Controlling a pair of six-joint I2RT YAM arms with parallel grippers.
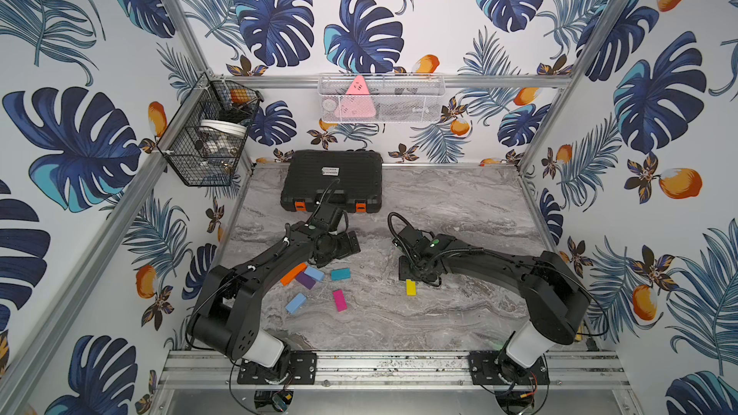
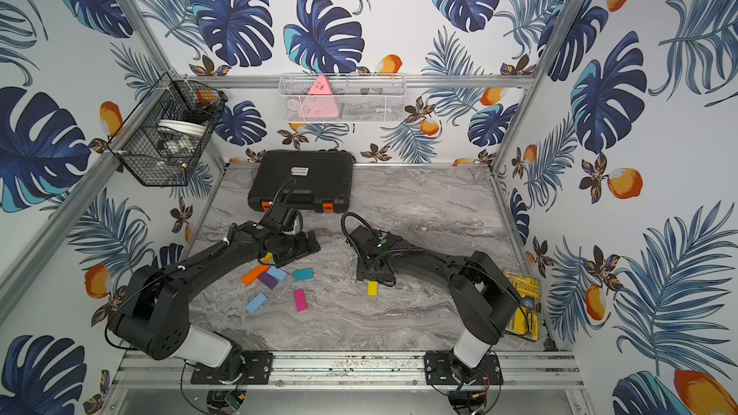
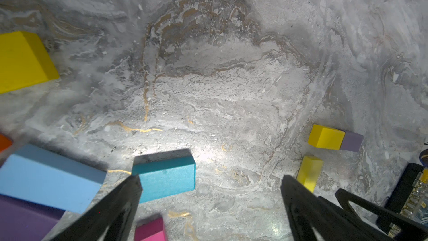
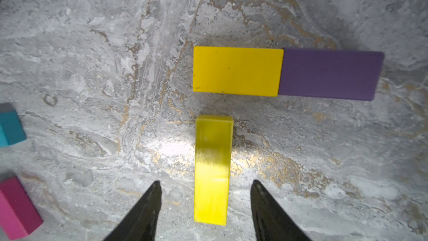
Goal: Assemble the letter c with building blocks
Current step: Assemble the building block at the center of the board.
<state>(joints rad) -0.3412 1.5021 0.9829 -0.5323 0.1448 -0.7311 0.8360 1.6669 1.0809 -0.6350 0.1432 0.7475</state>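
Note:
In the right wrist view my right gripper (image 4: pixel 206 181) is open, its jaws standing either side of a yellow block (image 4: pixel 213 170) with a gap on both sides. Beyond it a second yellow block (image 4: pixel 236 70) lies end to end with a purple block (image 4: pixel 328 74). In a top view only the near yellow block (image 1: pixel 411 287) shows below the right gripper (image 1: pixel 419 273). My left gripper (image 3: pixel 210 179) is open and empty over bare table beside a teal block (image 3: pixel 165 177). Orange (image 1: pixel 292 273), light blue (image 1: pixel 314 273), purple (image 1: pixel 305 281), teal (image 1: pixel 340 273), magenta (image 1: pixel 339 299) and another light blue block (image 1: pixel 295 303) lie loose at the left.
A big black case (image 1: pixel 331 181) stands at the back left of the marble table (image 1: pixel 459 209). A yellow bit box (image 2: pixel 523 305) lies at the right edge behind the right arm. A black wire basket (image 1: pixel 207 129) and a white mesh basket (image 1: pixel 381 97) hang on the walls.

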